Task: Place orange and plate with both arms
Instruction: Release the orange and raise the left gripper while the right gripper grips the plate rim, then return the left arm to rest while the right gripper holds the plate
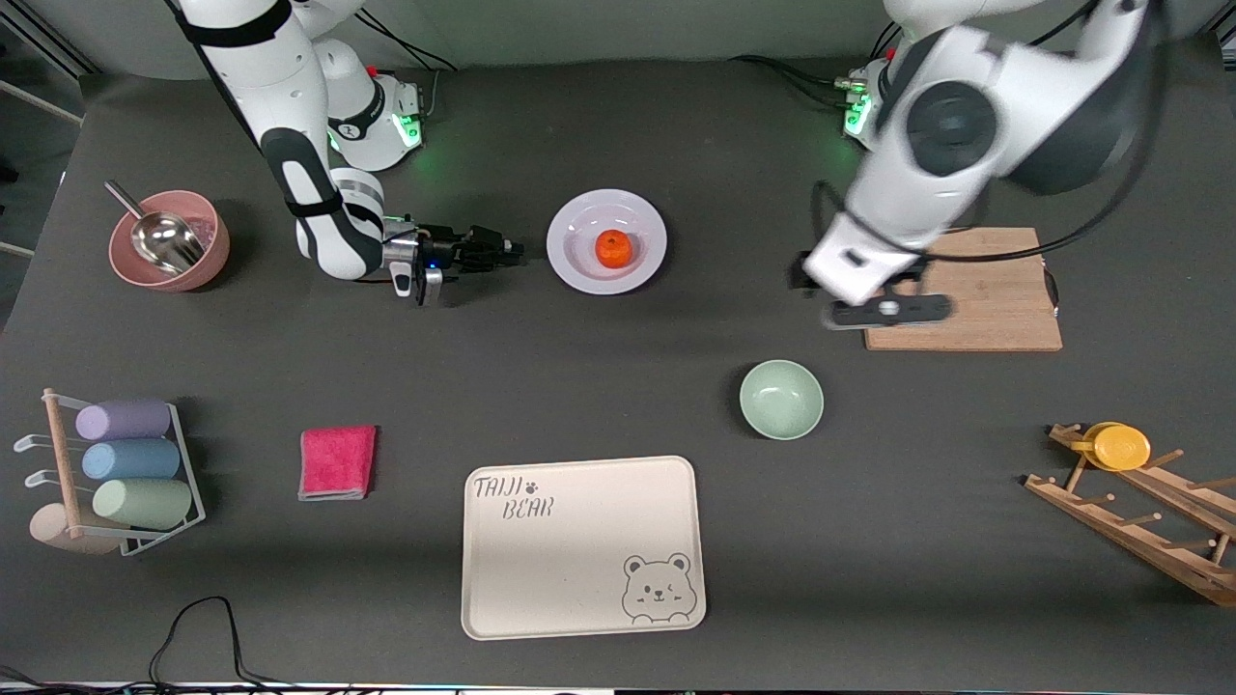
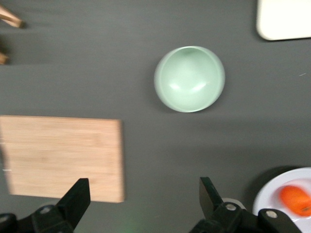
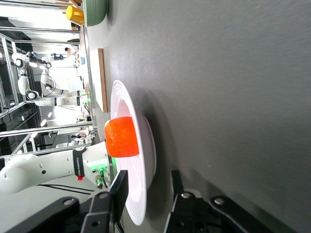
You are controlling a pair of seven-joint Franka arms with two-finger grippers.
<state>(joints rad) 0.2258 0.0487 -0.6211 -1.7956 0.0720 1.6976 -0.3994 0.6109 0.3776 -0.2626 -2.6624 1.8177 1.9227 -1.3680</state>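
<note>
I see the orange (image 1: 613, 248) sitting in the middle of the plate (image 1: 579, 270). My right gripper (image 1: 502, 253) lies low, just beside the plate's rim, fingers a little apart with the rim still ahead of them, so I think it can pinch the plate. My left gripper (image 2: 143, 194) hangs wide open, holding nothing, over the cutting board (image 1: 975, 290) edge, moving quickly.

Glossy white shells on both arms, with dark grey joint bands and round dark caps. Green lights at the bases beside the top edge of the table (image 1: 676, 116), black cables trailing off there. Left gripper (image 2: 143, 204): black, wedge-shaped fingers (image 2: 77, 196), silver screws on the knuckles. Right gripper (image 1: 502, 253): black body, metal collar, small blue light.
</note>
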